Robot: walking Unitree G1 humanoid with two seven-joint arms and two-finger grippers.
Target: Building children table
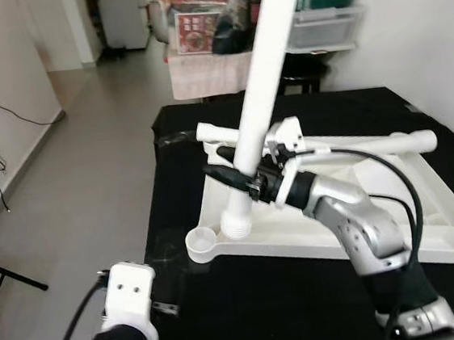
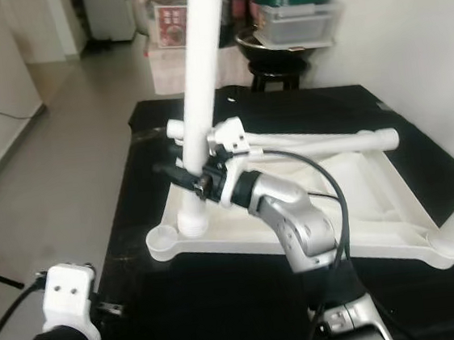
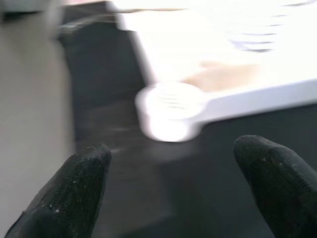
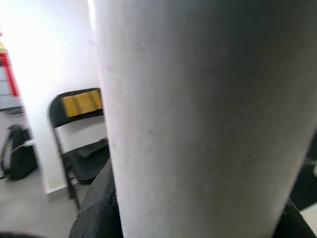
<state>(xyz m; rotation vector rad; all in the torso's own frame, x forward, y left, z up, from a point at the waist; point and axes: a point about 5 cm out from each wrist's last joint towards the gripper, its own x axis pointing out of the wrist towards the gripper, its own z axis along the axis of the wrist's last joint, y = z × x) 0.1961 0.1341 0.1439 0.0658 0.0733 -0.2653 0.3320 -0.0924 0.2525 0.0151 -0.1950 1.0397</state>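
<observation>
Right gripper (image 1: 242, 178) clamped with its fingers around the white table leg (image 1: 262, 77), low on the tube, just above the threaded foot. Leg near upright, long axis leaning a little away from the robot and to its right, foot held free above the near-left edge of the upturned white tabletop (image 1: 297, 219). Tabletop flat on the black counter (image 1: 224, 300), underside up, with a second leg (image 1: 346, 143) lying across its far side. Empty corner socket (image 1: 201, 241) just beside the unseated foot, toward the robot's left. Left gripper (image 3: 173, 183) low and near that empty socket, fingers (image 3: 74, 183) apart, holding nothing, apart from the tabletop. Next move probably a matter of bringing the leg to the empty socket, then turning it about its own axis until snug; lean to be corrected first, or the thread could bind. Right arm's cable (image 1: 372, 163) looped close to the tube, a possible snag. Clutter on shelves (image 1: 309, 23) beyond the counter, well clear.
</observation>
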